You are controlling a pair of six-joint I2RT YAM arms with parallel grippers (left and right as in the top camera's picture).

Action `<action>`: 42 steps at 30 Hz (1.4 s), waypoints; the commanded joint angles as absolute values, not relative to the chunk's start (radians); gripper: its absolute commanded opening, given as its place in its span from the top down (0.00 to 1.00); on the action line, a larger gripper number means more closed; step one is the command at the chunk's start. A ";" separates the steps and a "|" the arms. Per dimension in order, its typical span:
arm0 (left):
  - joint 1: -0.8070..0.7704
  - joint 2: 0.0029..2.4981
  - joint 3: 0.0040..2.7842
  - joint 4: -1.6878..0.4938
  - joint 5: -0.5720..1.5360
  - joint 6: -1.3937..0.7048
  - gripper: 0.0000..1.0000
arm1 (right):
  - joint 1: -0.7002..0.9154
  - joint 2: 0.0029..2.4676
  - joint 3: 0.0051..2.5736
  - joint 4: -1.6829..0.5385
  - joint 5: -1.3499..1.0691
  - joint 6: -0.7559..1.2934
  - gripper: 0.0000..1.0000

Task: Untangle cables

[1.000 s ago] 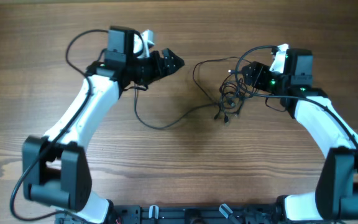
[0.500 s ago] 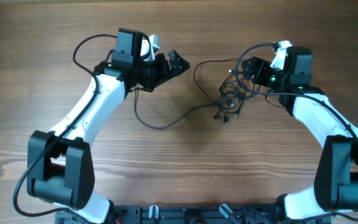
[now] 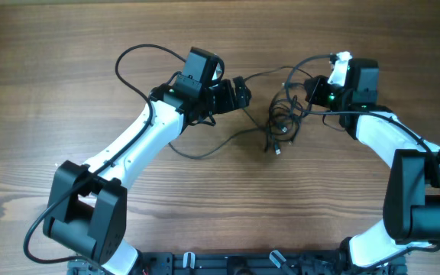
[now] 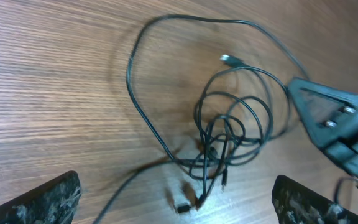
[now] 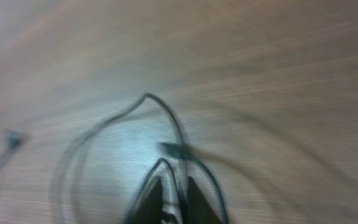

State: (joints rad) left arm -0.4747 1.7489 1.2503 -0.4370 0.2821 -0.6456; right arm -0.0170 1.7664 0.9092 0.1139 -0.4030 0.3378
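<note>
The cables [image 3: 283, 118] lie as a knotted black bundle in the middle of the table, with one long strand [image 3: 205, 153] trailing left under my left arm. In the left wrist view the bundle [image 4: 229, 137] lies ahead as overlapping loops, with a small plug [image 4: 180, 205] near the bottom. My left gripper [image 3: 241, 93] hovers just left of the bundle, open wide [image 4: 176, 185] with nothing between its fingers. At the bundle's right edge my right gripper [image 3: 310, 88] is shut. The blurred right wrist view shows a thin cable strand [image 5: 146, 99] running in between its closed fingertips [image 5: 173, 190].
Thick black wires [image 3: 140, 53] loop off both arms above the wooden table [image 3: 220, 214]. The right gripper's black body [image 4: 334, 124] shows in the left wrist view, close to the bundle's right side.
My left arm has swung right, bringing its open gripper up beside the bundle. The right gripper has shut on a strand at the bundle's right edge.
</note>
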 commanded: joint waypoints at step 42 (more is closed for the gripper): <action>-0.388 1.714 1.261 -0.109 0.531 -1.061 0.96 | 0.257 1.472 0.924 -0.166 -0.849 0.217 0.08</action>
State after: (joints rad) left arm -0.4587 1.7489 1.2530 -0.1181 0.5369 -1.1412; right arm 0.2684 1.4918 0.9123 -0.1165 -0.9634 0.1787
